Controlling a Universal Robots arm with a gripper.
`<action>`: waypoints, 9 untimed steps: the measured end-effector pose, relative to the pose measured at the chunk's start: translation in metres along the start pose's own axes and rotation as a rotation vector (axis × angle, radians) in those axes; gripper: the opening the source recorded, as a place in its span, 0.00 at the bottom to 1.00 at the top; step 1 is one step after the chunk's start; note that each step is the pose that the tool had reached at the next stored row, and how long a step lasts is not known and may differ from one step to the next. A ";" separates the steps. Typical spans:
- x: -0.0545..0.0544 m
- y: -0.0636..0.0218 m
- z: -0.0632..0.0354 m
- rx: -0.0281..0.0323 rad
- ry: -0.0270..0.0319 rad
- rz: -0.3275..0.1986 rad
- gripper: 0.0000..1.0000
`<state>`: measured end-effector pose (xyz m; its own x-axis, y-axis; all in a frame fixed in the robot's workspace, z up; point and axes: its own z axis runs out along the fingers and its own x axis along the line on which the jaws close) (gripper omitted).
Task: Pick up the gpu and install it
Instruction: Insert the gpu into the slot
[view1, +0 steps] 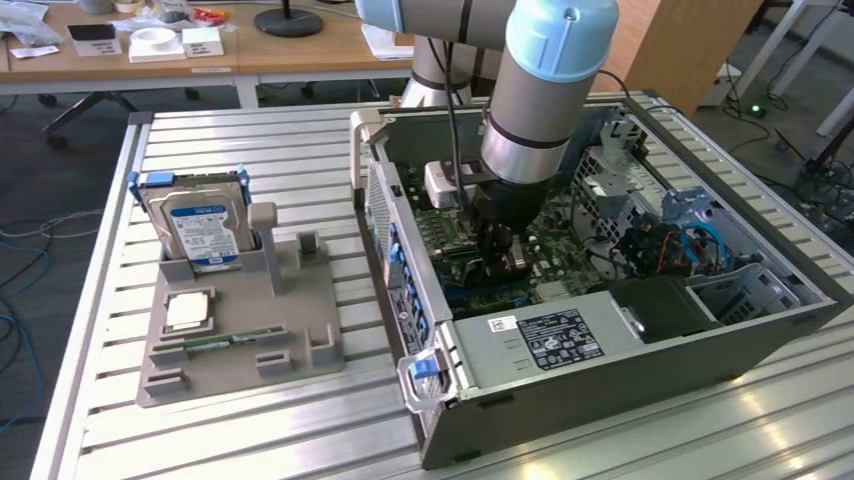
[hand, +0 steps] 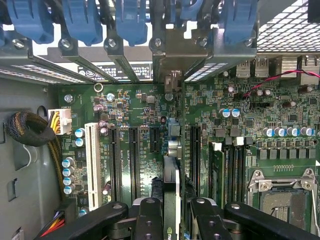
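Gripper (hand: 171, 212) jaws clamp the gpu (hand: 171, 187), held edge-on above the motherboard (hand: 150, 120) slots. On the table (view1: 267, 140), the arm reaches into the open computer case (view1: 747, 330), near its middle.

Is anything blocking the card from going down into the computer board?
Nothing visible is. The gripper holds the gpu edge-on just above the motherboard, with bare slots beside it.
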<state>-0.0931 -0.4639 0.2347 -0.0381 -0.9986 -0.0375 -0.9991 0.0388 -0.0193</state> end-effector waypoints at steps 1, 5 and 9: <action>0.000 0.0000 0.0000 0.0000 0.0000 0.000 0.26; 0.000 0.0000 0.0000 0.0000 0.0000 0.000 0.26; 0.000 0.0001 0.0001 0.0001 -0.0003 0.000 0.39</action>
<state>-0.0933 -0.4638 0.2346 -0.0384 -0.9985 -0.0377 -0.9990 0.0392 -0.0194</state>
